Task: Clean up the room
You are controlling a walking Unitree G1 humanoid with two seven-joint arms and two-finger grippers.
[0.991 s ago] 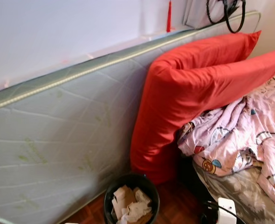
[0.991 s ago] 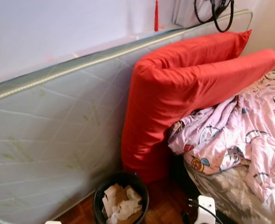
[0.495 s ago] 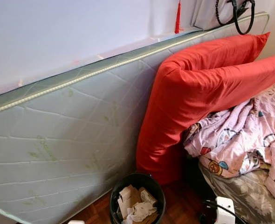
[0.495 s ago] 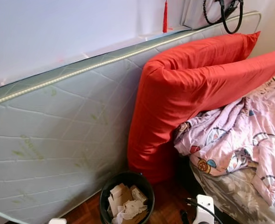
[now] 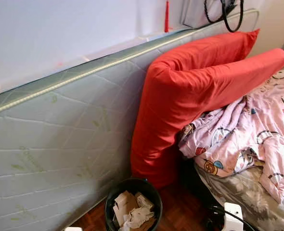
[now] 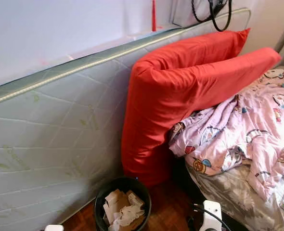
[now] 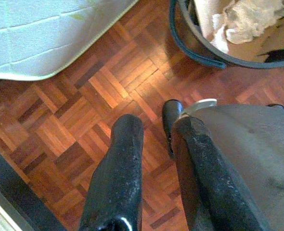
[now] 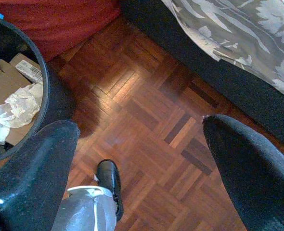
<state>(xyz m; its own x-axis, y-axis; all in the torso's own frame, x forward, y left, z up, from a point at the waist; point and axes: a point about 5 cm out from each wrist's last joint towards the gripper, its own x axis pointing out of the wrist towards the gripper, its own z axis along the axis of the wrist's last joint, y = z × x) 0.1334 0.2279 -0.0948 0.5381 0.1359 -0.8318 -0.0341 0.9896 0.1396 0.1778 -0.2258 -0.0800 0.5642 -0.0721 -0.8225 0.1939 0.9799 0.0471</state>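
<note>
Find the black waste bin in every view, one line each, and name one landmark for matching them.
Left eye view: the round black waste bin stuffed with cardboard and crumpled paper sits bottom centre, below the red pillow.
Right eye view: bottom, left of centre.
Left wrist view: its rim and paper in a corner, beyond the left claw.
Right wrist view: at the edge, beside the right claw.
Shared landmark: the wooden parquet floor.

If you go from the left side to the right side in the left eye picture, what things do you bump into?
Grey mattress stood on its edge against the wall → black bin full of paper and card → big red pillows → crumpled pink blanket on the bed.
</note>
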